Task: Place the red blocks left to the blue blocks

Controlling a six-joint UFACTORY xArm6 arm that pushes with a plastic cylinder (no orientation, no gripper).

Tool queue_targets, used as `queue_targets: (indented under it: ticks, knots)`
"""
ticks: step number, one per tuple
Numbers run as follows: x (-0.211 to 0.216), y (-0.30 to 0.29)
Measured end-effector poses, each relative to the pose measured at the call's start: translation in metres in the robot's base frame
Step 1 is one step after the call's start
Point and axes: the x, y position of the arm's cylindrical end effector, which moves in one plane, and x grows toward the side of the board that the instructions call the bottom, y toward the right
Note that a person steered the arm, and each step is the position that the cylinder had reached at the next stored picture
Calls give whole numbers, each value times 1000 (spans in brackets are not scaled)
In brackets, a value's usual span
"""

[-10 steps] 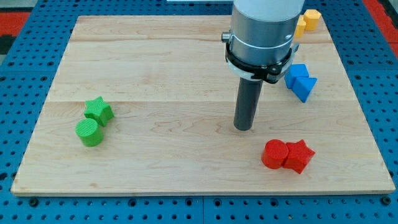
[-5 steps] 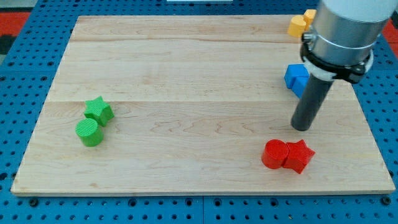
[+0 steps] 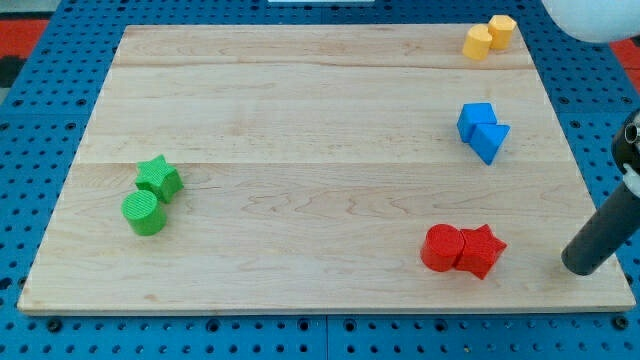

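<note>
My tip (image 3: 579, 268) rests on the wooden board (image 3: 300, 120) near its lower right corner. There are no jaws on this arm, only the plain rod, so nothing can be apart, together or clamped.

To the view's left of my tip, near but not touching it, stand the two red blocks: the red star (image 3: 481, 250) is closer to the tip, and the red cylinder (image 3: 440, 248) touches the star on its far side. The two blue blocks (image 3: 483, 130), which press against each other and have a cube-like and a wedge-like shape, are above the tip and a little to its left, well apart from it.

I judge that the task is hardly begun. The red pair sits below the blue pair, almost in the same column, not to the left of it. From this side, the tip looks well placed to push the red pair leftwards.
</note>
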Motion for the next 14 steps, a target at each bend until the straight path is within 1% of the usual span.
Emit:
queue_targets:
  ticks: [2, 3, 4, 5, 6, 7, 8, 9, 10, 11, 12, 13, 14]
  knots:
    - [1, -64]
    - [4, -77]
    - [0, -131]
    - [-42, -152]
    - [-73, -170]
    - [-31, -130]
    - [-51, -181]
    - [-41, -207]
    - [-13, -205]
    - [-46, -280]
    - [-86, -278]
    - [-80, -193]
    - [-80, -219]
